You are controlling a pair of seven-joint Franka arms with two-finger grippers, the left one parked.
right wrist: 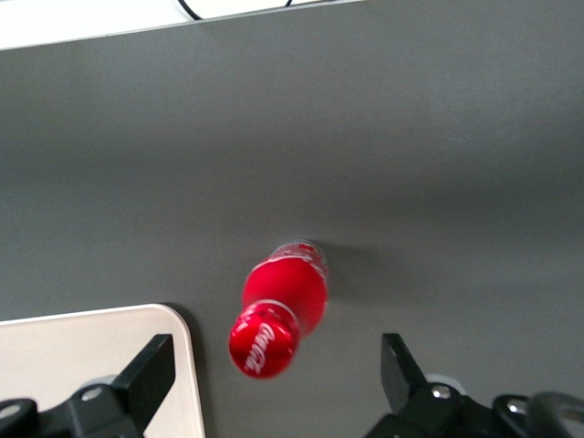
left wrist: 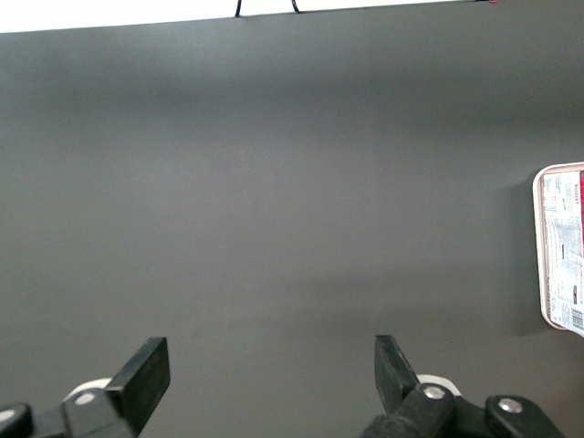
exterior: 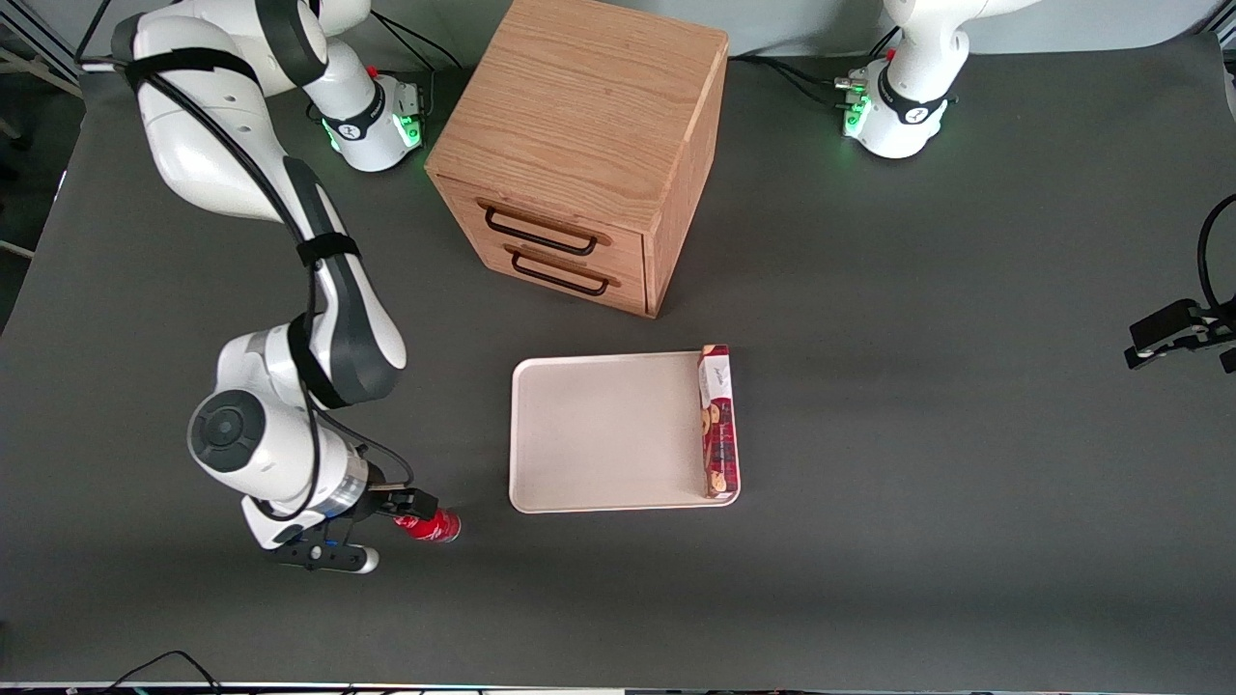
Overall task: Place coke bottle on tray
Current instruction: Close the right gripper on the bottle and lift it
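Note:
The coke bottle point(exterior: 435, 526), small and red with a red cap, is on the dark table near the front edge, toward the working arm's end and apart from the tray. In the right wrist view the bottle point(right wrist: 278, 306) points its cap at the camera, with its clear base farthest away. My right gripper point(exterior: 410, 519) is right at the bottle. In the wrist view the gripper point(right wrist: 276, 354) is open, with its fingers wide apart on either side of the cap and not touching it. The cream-white tray point(exterior: 599, 434) lies mid-table, and its corner point(right wrist: 91, 351) shows beside one finger.
A long red biscuit packet point(exterior: 716, 420) lies along the tray's edge toward the parked arm; it also shows in the left wrist view point(left wrist: 566, 246). A wooden drawer cabinet point(exterior: 579, 145) stands farther from the front camera than the tray.

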